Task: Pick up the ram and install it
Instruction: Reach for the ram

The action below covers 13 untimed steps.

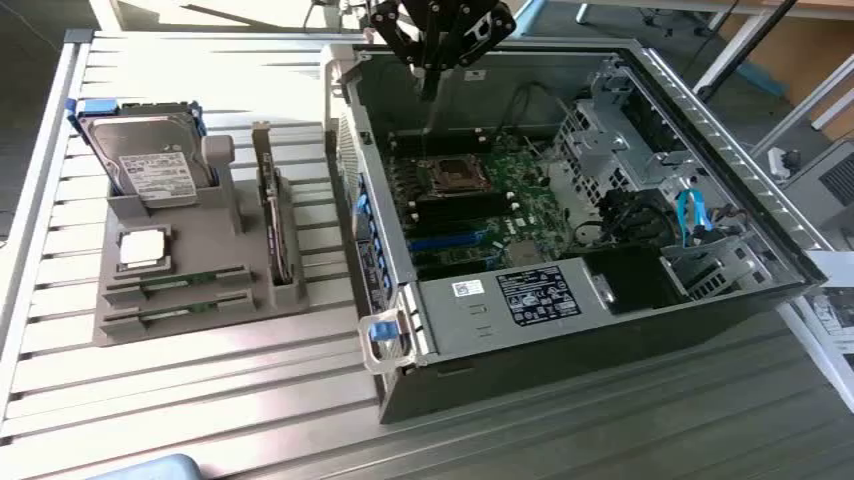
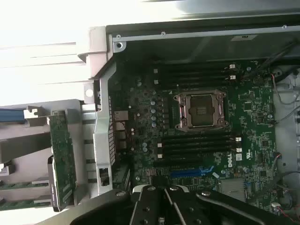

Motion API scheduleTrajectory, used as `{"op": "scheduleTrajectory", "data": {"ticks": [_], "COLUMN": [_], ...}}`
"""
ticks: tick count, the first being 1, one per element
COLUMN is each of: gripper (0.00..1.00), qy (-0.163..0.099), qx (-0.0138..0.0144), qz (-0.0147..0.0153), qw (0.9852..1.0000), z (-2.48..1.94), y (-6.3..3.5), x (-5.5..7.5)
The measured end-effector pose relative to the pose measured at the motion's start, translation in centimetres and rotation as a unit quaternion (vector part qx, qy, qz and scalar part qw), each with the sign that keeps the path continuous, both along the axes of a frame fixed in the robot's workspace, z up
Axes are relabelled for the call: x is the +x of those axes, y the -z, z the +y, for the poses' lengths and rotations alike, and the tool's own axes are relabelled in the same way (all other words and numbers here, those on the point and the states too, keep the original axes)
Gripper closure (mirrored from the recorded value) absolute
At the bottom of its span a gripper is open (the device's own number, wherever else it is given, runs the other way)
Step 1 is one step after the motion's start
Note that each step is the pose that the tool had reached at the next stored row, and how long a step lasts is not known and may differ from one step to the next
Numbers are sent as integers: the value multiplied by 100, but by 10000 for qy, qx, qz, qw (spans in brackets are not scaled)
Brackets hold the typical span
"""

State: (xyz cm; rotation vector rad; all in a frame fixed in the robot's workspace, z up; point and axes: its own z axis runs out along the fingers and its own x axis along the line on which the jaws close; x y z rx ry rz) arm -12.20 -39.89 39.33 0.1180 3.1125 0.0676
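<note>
Two thin green ram sticks [image 1: 178, 284] lie edge-up in the front slots of a grey holder [image 1: 200, 325] at the exterior view's left; in the wrist view the ram sticks [image 2: 13, 185] show beside the case. My gripper [image 1: 427, 92] hangs above the far end of the open computer case [image 1: 534, 310], well away from the ram. The gripper [image 2: 165, 191] is shut, with nothing seen between its fingers. Below it lies the green motherboard [image 2: 140, 108] with an open processor socket [image 2: 201, 110] and dark memory slots [image 2: 197, 144] on both sides of it.
The holder also carries a hard drive [image 1: 154, 160], a square silver processor chip [image 1: 143, 248] and a dark expansion card [image 1: 274, 225] standing on edge. Inside the case are a drive cage [image 1: 601, 130], blue cables [image 1: 690, 215] and a blue slot [image 2: 190, 172].
</note>
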Motion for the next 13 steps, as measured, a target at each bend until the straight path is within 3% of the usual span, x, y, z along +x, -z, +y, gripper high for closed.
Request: {"op": "scheduleTrajectory", "data": {"ticks": [9,13], "gripper": [89,89], "qy": [0,0], "qx": [0,0], "qz": [-1,-5], "qw": [10000,10000], "z": [0,0], "y": [0,0], "x": [-30,-175]}}
